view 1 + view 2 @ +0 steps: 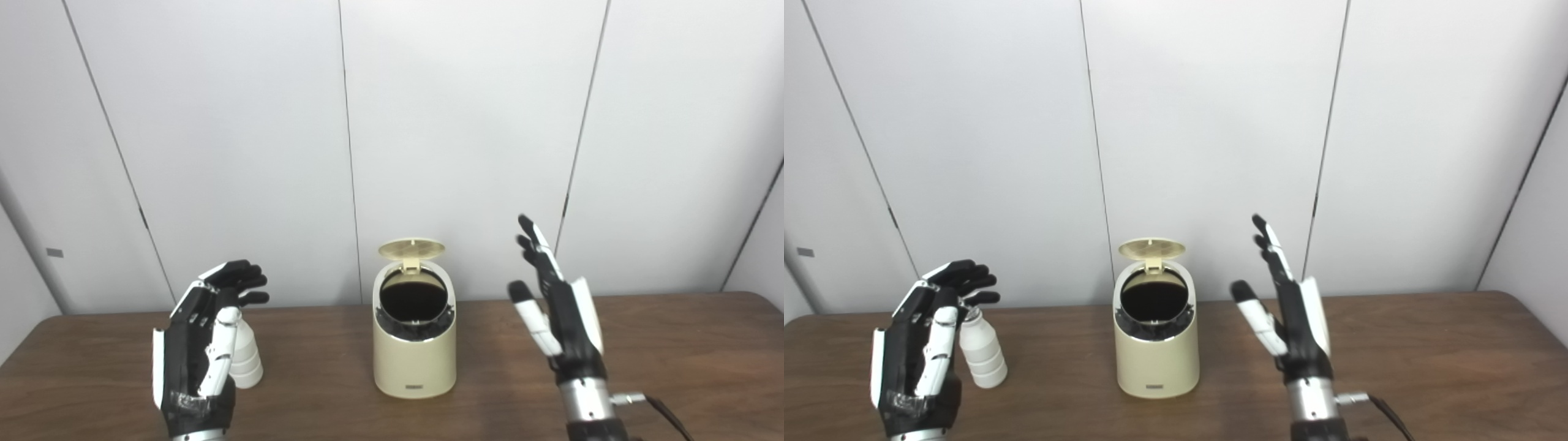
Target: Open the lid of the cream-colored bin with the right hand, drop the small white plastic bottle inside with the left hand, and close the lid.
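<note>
The bottle (982, 358) stands upright on the bench (1427, 355), off to the left of the bin (1156, 361) and well apart from it. My left hand (923, 349) is just beside it, fingers curled loosely and apart, holding nothing; from here I cannot tell whether a fingertip already brushes the bottle's shoulder. My right hand (1283, 318) is raised to the right of the bin, palm flat, fingers spread and straight, empty.

I judge the bottle to be light, probably thin plastic with a smooth, rather slick skin. It has ridges ringing its lower body and narrows toward the neck, so I would close around the ridged middle, thumb on one side and fingers opposite; the ribs should give some bite against slipping. Squeezing hard would likely dent it or squirt it out of my hold, and a careless nudge could topple it, since it looks easy to knock over.

The bin looks stiff and steady enough on its flat base. Its lid (1151, 248) already stands open, tipped up at the back on a small hinge, and the round mouth shows dark inside.

Counted: one bottle, one bin with one lid, and my two hands. Nothing else sits on the bench that I can see.
</note>
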Robot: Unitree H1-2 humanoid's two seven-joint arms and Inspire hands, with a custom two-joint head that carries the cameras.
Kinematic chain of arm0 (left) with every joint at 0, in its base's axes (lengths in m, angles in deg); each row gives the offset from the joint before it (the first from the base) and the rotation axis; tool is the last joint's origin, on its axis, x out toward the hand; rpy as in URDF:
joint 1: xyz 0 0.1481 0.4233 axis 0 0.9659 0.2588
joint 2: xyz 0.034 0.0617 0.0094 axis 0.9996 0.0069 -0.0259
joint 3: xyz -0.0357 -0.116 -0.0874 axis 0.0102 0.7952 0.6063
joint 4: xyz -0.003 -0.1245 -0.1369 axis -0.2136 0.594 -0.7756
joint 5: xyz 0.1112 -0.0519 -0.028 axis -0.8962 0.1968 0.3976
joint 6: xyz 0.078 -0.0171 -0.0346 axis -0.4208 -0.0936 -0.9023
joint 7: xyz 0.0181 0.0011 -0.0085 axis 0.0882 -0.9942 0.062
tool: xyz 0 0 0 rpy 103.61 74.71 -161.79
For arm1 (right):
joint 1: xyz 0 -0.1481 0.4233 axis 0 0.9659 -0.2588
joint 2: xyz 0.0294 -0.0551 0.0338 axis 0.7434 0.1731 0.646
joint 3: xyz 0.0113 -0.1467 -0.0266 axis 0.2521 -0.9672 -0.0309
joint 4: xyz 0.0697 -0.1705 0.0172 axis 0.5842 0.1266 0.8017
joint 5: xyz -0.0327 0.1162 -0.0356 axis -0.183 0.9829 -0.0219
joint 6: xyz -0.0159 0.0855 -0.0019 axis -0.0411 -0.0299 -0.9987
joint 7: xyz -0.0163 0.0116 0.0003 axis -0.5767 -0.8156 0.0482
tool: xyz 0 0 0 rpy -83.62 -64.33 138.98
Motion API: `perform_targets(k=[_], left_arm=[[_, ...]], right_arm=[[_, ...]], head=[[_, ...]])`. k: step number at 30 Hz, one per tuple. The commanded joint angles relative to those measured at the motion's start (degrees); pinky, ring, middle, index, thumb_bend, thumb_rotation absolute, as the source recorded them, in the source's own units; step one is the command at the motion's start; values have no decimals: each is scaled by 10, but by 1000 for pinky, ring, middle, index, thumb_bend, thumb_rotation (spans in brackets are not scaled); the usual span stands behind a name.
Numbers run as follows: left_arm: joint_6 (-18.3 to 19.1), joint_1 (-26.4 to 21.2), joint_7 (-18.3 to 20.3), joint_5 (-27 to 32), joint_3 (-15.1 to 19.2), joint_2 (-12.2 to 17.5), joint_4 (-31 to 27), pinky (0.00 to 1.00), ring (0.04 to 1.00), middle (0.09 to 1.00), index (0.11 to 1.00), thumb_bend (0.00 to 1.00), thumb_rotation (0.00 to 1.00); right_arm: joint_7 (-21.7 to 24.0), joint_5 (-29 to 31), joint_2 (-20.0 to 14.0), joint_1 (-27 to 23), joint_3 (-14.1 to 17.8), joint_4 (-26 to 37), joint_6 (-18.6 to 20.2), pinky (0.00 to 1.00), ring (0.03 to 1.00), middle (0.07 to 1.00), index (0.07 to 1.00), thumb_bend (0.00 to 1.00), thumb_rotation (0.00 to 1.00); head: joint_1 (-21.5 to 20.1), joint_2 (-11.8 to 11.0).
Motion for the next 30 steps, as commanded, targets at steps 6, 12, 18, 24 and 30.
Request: perform_targets(k=[6,12,18,24,30], left_arm=[[-22,-16,6,5,4,14,0,581,661,672,660,314,473],[-23,-15,11,14,3,20,5,589,666,674,663,311,470],[-31,-20,8,12,3,20,8,596,668,678,665,306,465],[-26,-50,-8,2,22,29,2,585,665,679,671,291,471],[-15,-103,-16,-13,53,70,7,583,675,685,669,308,518]], right_arm=[[-44,19,12,23,23,-21,-126,665,746,768,751,225,202],[-46,29,22,50,28,-26,-150,652,741,768,753,234,239],[-40,20,19,52,33,-24,-142,649,738,770,761,246,305],[-30,29,10,55,36,-24,-134,657,755,781,769,251,313],[-23,34,8,57,41,-17,-128,656,758,786,777,229,299]], head=[[-8,-2],[-11,-2],[-8,-5],[5,-8],[19,-14]])
